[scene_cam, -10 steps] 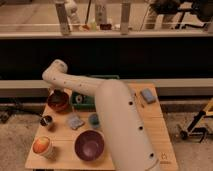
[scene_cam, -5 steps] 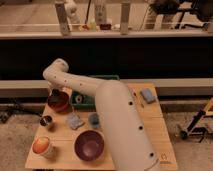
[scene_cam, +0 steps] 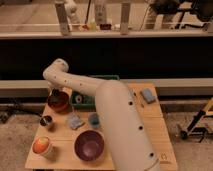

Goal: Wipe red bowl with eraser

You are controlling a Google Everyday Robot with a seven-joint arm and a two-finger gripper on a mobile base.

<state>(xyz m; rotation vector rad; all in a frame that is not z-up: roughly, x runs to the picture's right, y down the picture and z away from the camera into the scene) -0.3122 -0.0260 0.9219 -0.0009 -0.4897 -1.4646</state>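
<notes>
At the rim of the round red bowl — end effector, grip state unclear.

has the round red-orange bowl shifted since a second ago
No: the round red-orange bowl keeps its place beside the green tray, with the gripper over it.

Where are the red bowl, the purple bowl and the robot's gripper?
red bowl (scene_cam: 63, 106), camera view, on its front rim.
purple bowl (scene_cam: 89, 145), camera view, on its inside.
gripper (scene_cam: 55, 93), camera view, its tip, over the red bowl.
</notes>
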